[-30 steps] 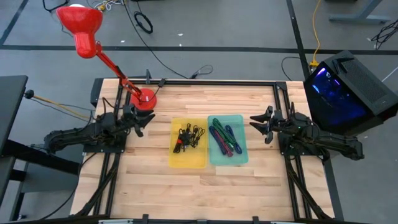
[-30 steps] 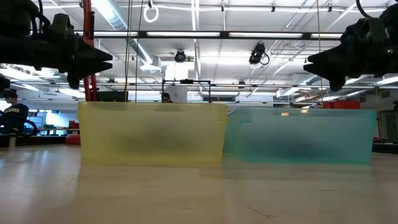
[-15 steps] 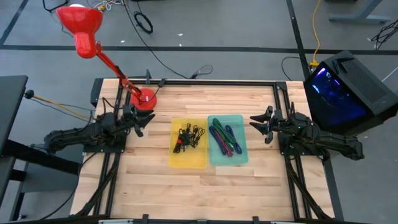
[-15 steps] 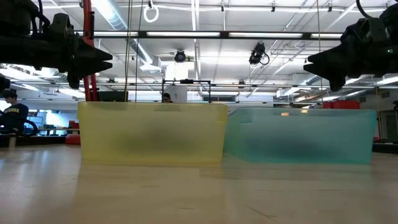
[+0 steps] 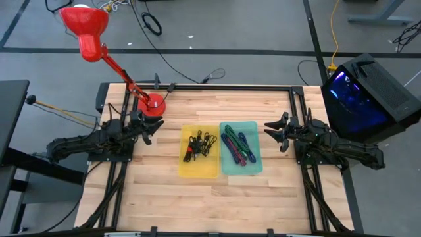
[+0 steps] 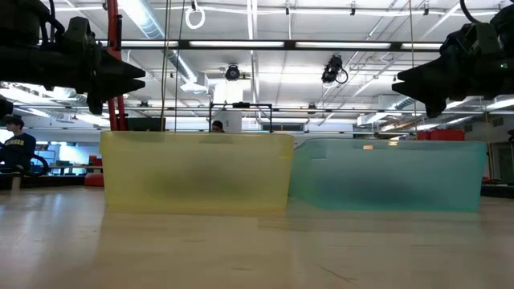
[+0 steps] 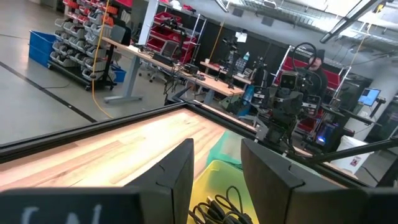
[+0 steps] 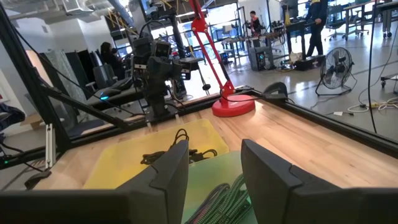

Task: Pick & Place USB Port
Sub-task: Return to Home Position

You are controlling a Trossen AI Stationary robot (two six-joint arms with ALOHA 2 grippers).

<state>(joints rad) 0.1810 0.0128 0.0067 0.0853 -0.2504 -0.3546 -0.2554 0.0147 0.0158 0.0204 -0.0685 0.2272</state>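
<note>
A yellow bin point(image 5: 199, 151) at the table's middle holds a tangle of black cables point(image 5: 199, 144), also seen in the left wrist view point(image 7: 217, 208). Beside it on the right, a teal bin point(image 5: 241, 147) holds green, blue and pink cables point(image 5: 237, 147). My left gripper point(image 5: 150, 129) hovers level, above the table to the left of the yellow bin, open with nothing between its fingers point(image 7: 180, 174). My right gripper point(image 5: 272, 129) hovers level to the right of the teal bin, open and empty point(image 8: 174, 171).
A red desk lamp point(image 5: 154, 104) stands on its base at the table's far left, its arm and shade point(image 5: 84, 23) reaching back past the edge. A black frame point(image 5: 197, 85) runs around the table. Bare wood lies in front of both bins.
</note>
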